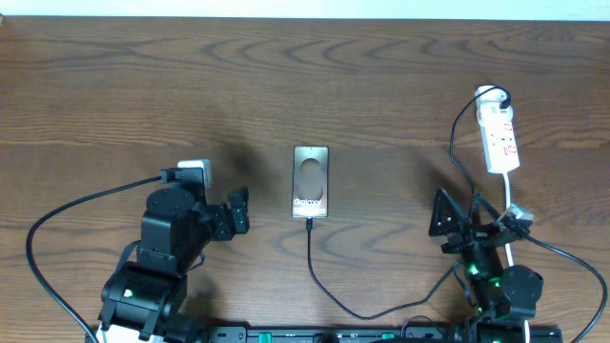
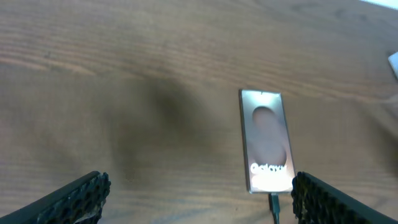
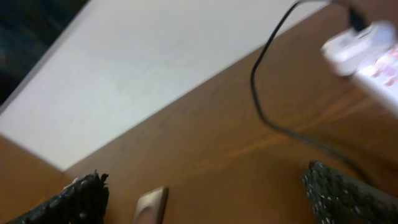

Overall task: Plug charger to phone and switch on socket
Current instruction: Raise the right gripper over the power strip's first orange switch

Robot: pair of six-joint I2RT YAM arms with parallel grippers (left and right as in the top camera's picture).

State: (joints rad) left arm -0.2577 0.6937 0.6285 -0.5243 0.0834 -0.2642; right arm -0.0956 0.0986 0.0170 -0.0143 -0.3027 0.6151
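Left hand (image 1: 234,211): mine, fingers spread wide, nothing between them, hanging well above the desk (image 1: 143,86) just left of the phone; from the left wrist (image 2: 199,202) both dark ribbed pads show at the bottom corners, bare wood between. Right hand (image 1: 456,215): mine, fingers likewise wide apart and empty, raised near the right edge and well apart from the phone; from the right wrist (image 3: 208,202) the two pads frame wood and a corner of the phone. Phone (image 1: 311,181): flat at the desk's middle, face up, pale oval and white lettering showing, lettered end towards me; in the left wrist view (image 2: 266,142) it lies just beside the right pad; in the right wrist view (image 3: 149,208) only its tip shows. Charger (image 1: 316,272): thin black cable curving from the near edge up to the phone, its plug tip (image 2: 273,200) touching the phone's near short end; how deep it sits I cannot tell. Socket (image 1: 499,138): white strip with red marks, far right of the desk, beyond my right hand, blurred in the right wrist view (image 3: 367,56). Cord (image 1: 512,195): thick, white, leaving the socket's near end towards my right arm. One thin black cable (image 3: 261,93) loops off the socket's far end.
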